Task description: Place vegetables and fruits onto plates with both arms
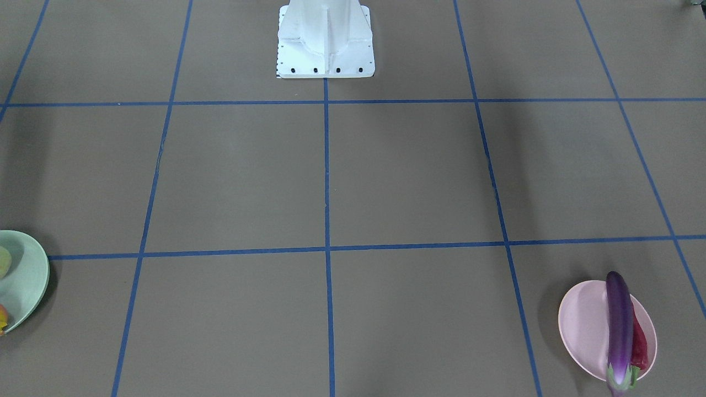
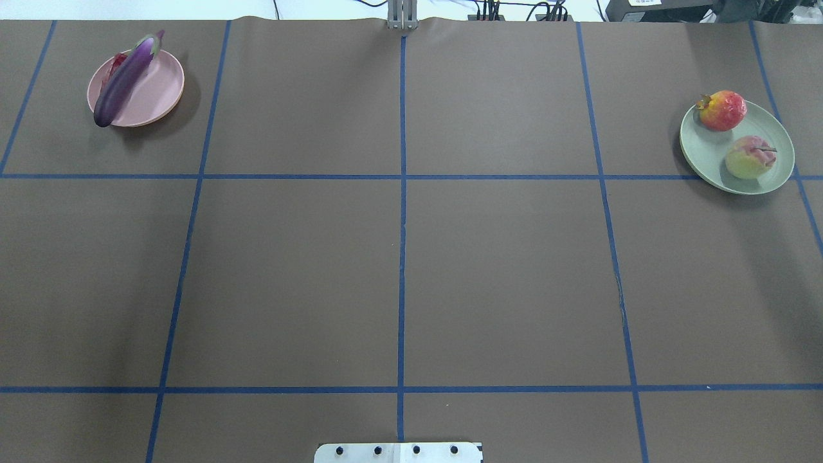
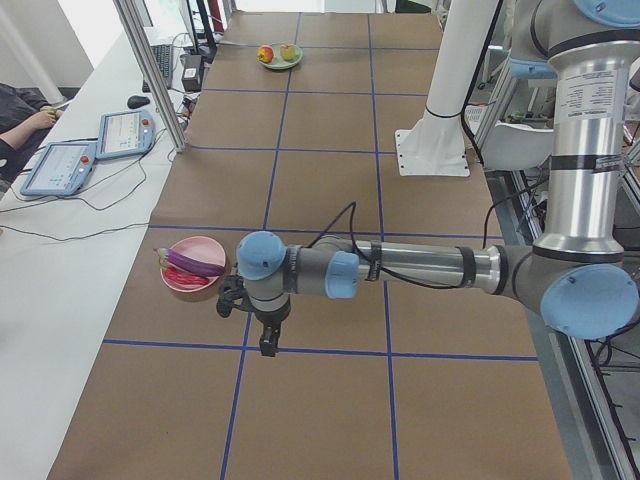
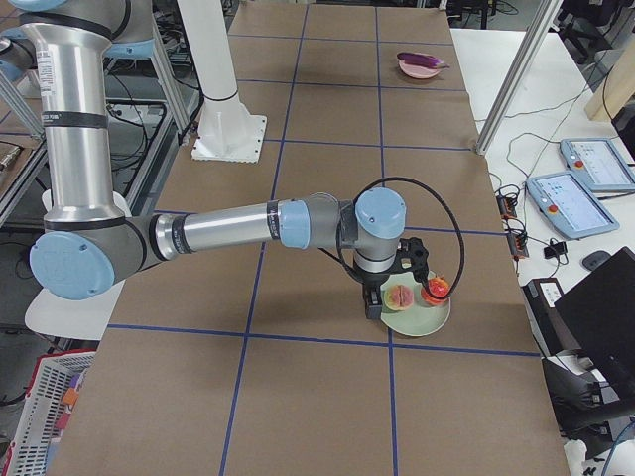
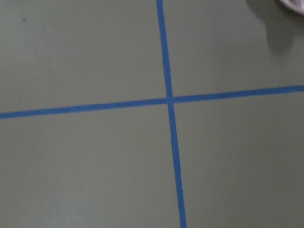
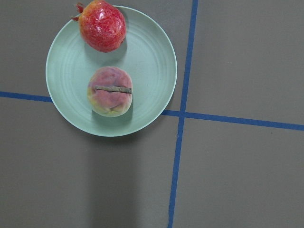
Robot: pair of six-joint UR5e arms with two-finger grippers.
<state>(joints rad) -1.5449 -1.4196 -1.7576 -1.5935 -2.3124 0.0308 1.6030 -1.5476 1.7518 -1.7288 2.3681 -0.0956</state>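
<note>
Two far-edge plates, pink plate at ten o'clock, green plate at two, two foods each; left claw, right claw: grip state unclear.

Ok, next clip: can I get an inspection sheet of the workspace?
Surface: brown table with blue tape grid.
Job's things: eggplant and red chili on pink plate, eggplant overhanging its rim; pomegranate and peach on green plate.
Clutter: nothing seen.
Grippers: left gripper near pink plate, right gripper beside green plate; open or shut, cannot tell.
Cables: black cable looped at each wrist.
Surroundings: white pedestal; teach pendants on side desk.
</note>
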